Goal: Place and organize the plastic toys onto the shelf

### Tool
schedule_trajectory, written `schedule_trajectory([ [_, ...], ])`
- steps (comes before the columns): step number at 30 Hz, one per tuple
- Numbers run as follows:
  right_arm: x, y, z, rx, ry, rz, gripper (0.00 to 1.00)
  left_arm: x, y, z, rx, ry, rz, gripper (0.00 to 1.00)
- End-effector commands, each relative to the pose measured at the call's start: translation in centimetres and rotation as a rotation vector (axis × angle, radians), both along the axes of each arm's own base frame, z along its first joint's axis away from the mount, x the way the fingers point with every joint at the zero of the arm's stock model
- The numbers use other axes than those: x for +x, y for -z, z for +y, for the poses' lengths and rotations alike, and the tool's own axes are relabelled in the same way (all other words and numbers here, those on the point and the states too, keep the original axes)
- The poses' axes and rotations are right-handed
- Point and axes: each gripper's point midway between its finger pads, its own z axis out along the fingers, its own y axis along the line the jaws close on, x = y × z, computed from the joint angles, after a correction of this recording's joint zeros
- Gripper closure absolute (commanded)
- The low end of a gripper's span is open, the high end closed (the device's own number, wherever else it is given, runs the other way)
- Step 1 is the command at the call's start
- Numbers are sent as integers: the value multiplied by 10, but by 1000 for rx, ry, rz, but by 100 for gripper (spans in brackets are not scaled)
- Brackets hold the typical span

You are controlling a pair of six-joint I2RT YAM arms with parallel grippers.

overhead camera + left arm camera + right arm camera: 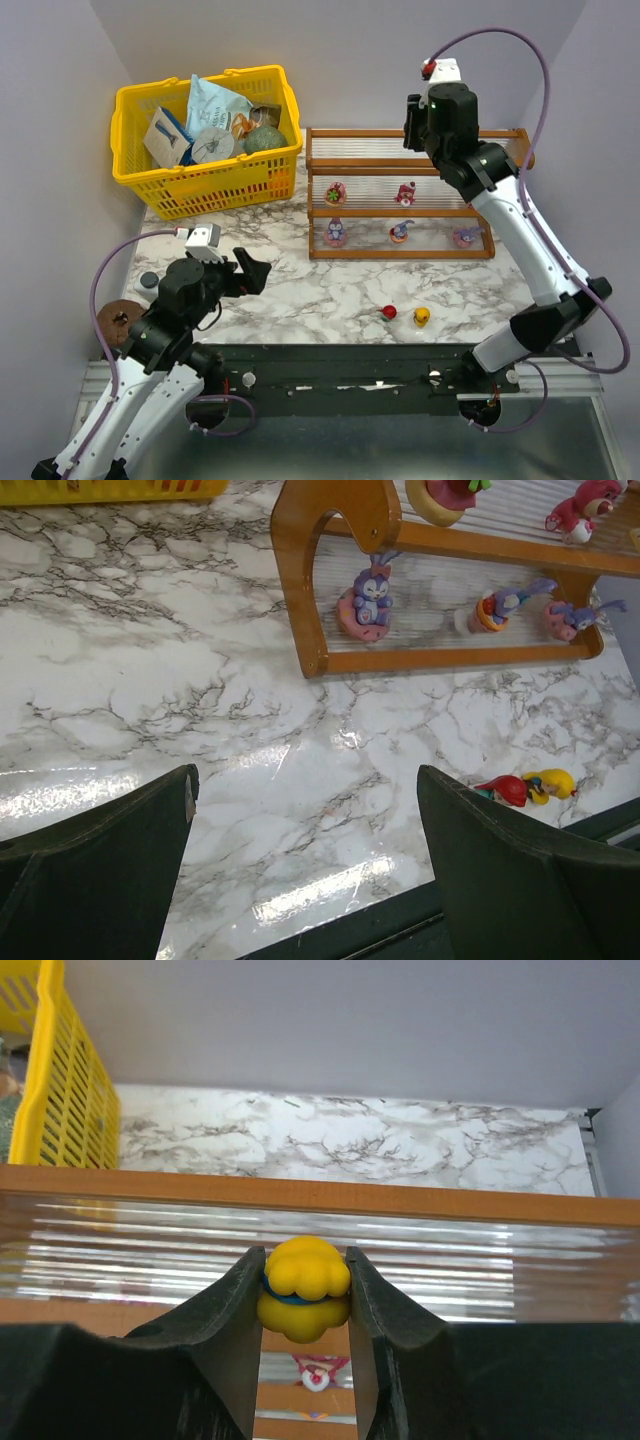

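Observation:
The shelf [400, 250] stands at the back right, a wooden stepped rack with clear ribbed tiers. Its bottom tier holds three purple toys [335, 233], its middle tier a pink round toy [336, 193] and a pink figure [404, 194]. A red toy [389, 312] and a yellow toy [422, 317] lie on the table in front. My right gripper [305, 1300] is shut on a yellow toy [303, 1290] above the top tier [500, 1260]. My left gripper [305, 820] is open and empty over the table's near left; the red [503, 791] and yellow [550, 783] toys lie well off to its right.
A yellow basket [205, 140] of packets and jars stands at the back left. A small dark cap [149, 281] and a brown disc [118, 320] sit at the table's left edge. The dark front rail [350, 365] runs along the near edge.

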Motion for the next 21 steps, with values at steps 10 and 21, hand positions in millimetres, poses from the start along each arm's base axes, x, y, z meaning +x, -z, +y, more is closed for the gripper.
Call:
schedule_trajectory([
  [10,36,49,8,-62,-100,151,83,1,3,-1,11,11,-2,1],
  [21,29,74,0,-68,-97,290,81,1,1,-1,6,16,-8,1],
])
